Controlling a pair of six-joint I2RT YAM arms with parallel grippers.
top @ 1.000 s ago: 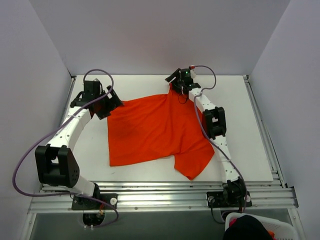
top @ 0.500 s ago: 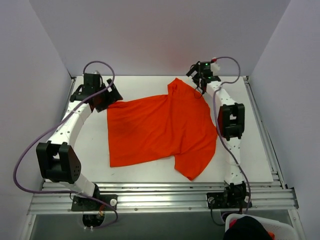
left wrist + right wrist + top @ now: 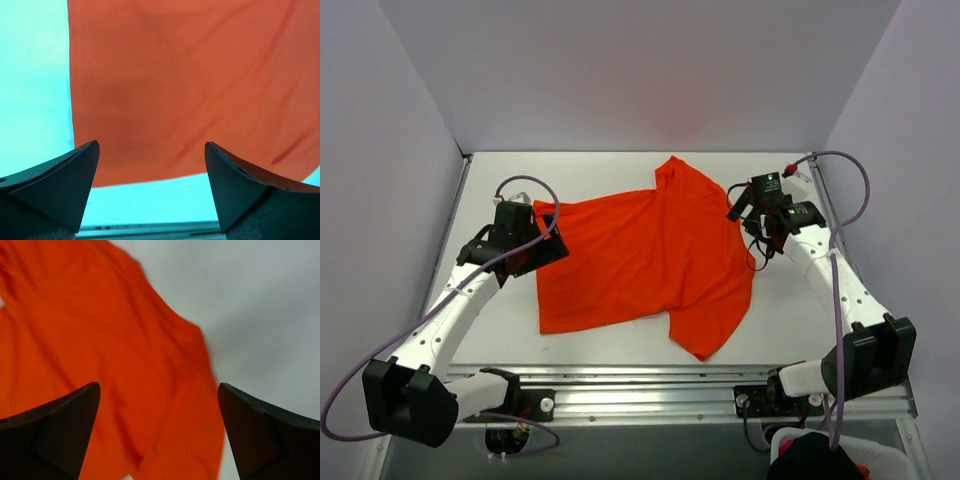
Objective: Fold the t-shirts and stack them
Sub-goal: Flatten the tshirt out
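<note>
1. In the top view my left gripper (image 3: 150, 145) covers the 9 o'clock edge of the t-shirt (image 3: 640, 255). I cannot tell whether it touches the cloth.
2. The right wrist view is blurred, so the wrinkles smear there. Both wrist views cut my dark, wedge-shaped fingers (image 3: 55, 185) off at the bottom edge.
3. My left fingers stand wide apart with nothing pinched. Orange cloth and one straight side edge lie beyond them.
4. My right gripper (image 3: 157, 385), at the shirt's 2 o'clock edge, is likewise spread wide and holds nothing.
5. The shirt is plain orange-red, soft and faintly wrinkled. It is spread flat on the middle of the table (image 3: 610, 170), with one sleeve peaking at 12 o'clock and another pointing to 5 o'clock.
6. The table is smooth and white. The frame cuts off a white basket (image 3: 880, 455) at 5 o'clock.
</note>
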